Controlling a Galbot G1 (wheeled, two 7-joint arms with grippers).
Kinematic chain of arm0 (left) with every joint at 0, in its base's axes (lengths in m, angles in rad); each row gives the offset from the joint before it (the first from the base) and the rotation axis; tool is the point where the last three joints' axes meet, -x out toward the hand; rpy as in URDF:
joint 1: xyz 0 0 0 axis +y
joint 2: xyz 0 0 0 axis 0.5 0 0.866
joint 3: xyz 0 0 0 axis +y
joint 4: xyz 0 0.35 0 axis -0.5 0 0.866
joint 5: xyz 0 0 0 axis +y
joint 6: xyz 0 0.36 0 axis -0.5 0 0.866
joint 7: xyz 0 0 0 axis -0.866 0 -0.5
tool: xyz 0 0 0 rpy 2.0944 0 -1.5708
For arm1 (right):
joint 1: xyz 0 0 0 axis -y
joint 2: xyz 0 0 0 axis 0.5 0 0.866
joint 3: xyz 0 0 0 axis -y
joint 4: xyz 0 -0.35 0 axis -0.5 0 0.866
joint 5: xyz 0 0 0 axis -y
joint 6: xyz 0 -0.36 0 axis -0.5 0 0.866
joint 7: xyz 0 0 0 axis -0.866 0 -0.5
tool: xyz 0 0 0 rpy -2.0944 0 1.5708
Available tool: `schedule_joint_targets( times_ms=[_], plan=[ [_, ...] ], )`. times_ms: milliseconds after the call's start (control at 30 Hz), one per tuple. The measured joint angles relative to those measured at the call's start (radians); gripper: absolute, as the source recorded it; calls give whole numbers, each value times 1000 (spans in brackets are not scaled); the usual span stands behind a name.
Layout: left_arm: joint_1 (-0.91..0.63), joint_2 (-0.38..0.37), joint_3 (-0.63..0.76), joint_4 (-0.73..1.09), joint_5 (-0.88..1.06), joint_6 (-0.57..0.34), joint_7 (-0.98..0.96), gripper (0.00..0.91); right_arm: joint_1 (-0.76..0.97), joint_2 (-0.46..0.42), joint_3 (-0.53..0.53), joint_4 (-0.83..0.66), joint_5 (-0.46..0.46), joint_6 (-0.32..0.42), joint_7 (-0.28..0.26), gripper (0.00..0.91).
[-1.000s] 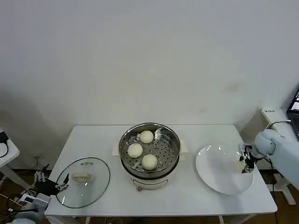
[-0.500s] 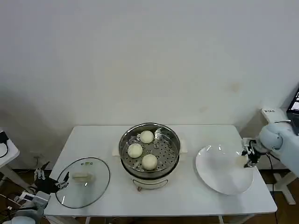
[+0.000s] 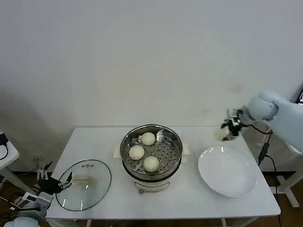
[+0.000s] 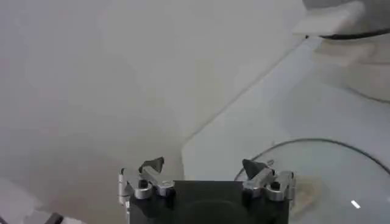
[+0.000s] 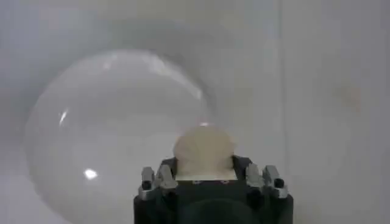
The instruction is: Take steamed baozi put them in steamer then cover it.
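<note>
The steamer (image 3: 125, 153) stands at the table's middle, a steel pot on a cream base. Three baozi (image 3: 148, 138) (image 3: 137, 152) (image 3: 151, 163) lie on its perforated tray. My right gripper (image 3: 227, 130) hangs in the air above the far edge of the white plate (image 3: 227, 171), shut on a fourth baozi (image 5: 203, 149), which shows cream and round between the jaws in the right wrist view. The plate (image 5: 109, 128) lies below it, bare. My left gripper (image 4: 206, 165) waits open off the table's left front corner, beside the glass lid (image 3: 83, 184).
The glass lid (image 4: 329, 176) with its cream handle lies flat on the table's left front part. A side table (image 3: 4, 151) and cables stand at the far left. White equipment with a cable sits right of the table.
My right gripper has lifted the baozi off the plate, rising and moving back and left towards the steamer. The left gripper has barely shifted.
</note>
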Motion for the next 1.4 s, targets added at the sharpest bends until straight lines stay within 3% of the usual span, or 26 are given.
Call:
schedule_joint_targets(
  times_ms=[367,667,967,1400],
  plan=[
    [-11,-11,-11,0,-5,-1,1,907,183,212,-187,82,263,-137,92,625],
    [-12,-16,-23,0,-13,-4,1,907,198,329,-255,83,396,-219,154,625],
    [-12,-10,-32,7,-16,-8,1,907,150,374,-272,46,415,-252,171,625],
    [-3,-3,-52,9,-23,-12,2,907,72,422,-266,-26,367,-253,167,625]
  ],
)
